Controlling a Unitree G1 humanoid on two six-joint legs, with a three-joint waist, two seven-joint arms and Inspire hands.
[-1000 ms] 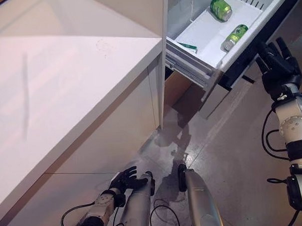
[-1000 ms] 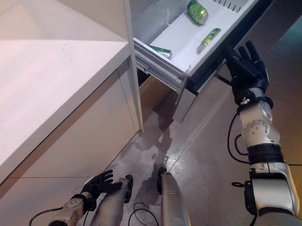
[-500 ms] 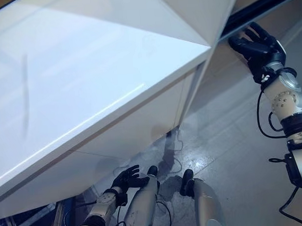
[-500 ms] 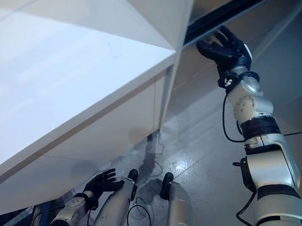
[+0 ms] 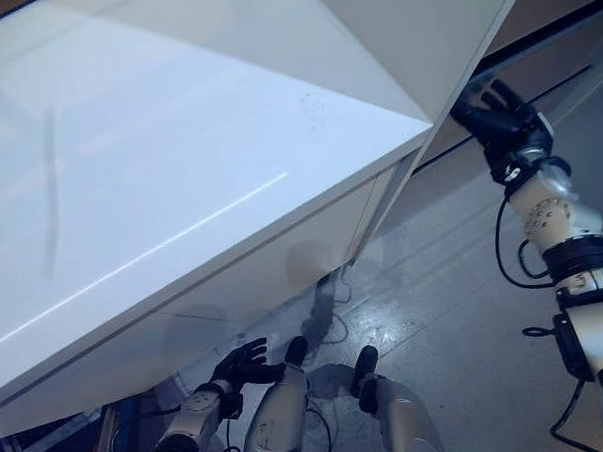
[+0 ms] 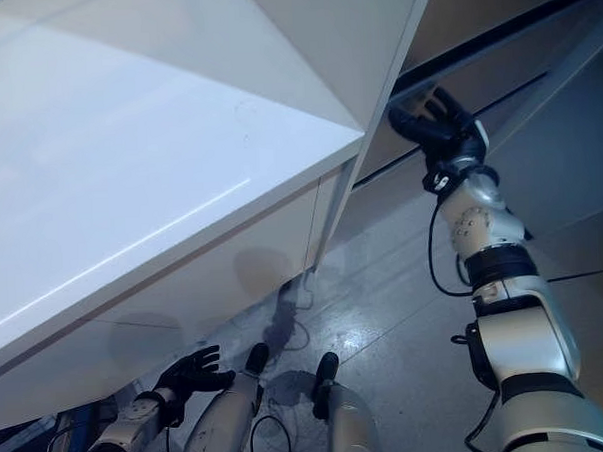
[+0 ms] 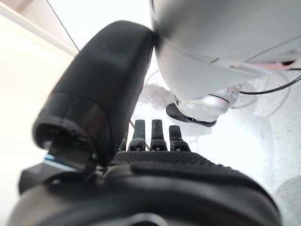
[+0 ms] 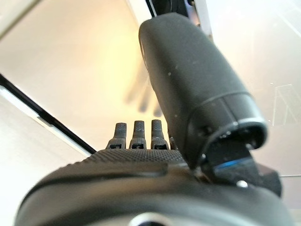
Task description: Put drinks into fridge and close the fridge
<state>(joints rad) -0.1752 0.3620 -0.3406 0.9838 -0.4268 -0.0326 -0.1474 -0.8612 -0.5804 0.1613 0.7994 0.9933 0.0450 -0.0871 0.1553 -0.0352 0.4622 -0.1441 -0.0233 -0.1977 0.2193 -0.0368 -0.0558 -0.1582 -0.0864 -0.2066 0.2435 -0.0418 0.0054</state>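
White laminate fills most of your head views: the counter top (image 5: 179, 171) runs from the left edge to a sharp corner near the middle, with the cabinet fronts (image 5: 274, 277) below it. Past that corner stands the fridge (image 6: 369, 43), its pale front panel rising to the top edge. You will find its drawer front (image 6: 476, 88) pushed in, with only a dark seam running along it; no opening shows. The drinks are not visible in any view, so you cannot confirm from here where they lie.

Your right hand (image 5: 497, 122) is raised at the drawer front, just beside the fridge's edge. Its fingers (image 8: 135, 134) are straight and spread, holding nothing. The right wrist view shows them extended toward the beige panel (image 8: 70, 84), with a dark seam crossing that panel. Whether the fingertips touch the panel cannot be told from these views.

Your left hand (image 6: 193, 371) hangs low beside the cabinet fronts, well above the grey floor (image 5: 455, 309). The left wrist view shows its fingers (image 7: 153, 136) relaxed and nearly straight, thumb apart from them, with nothing in the hand.
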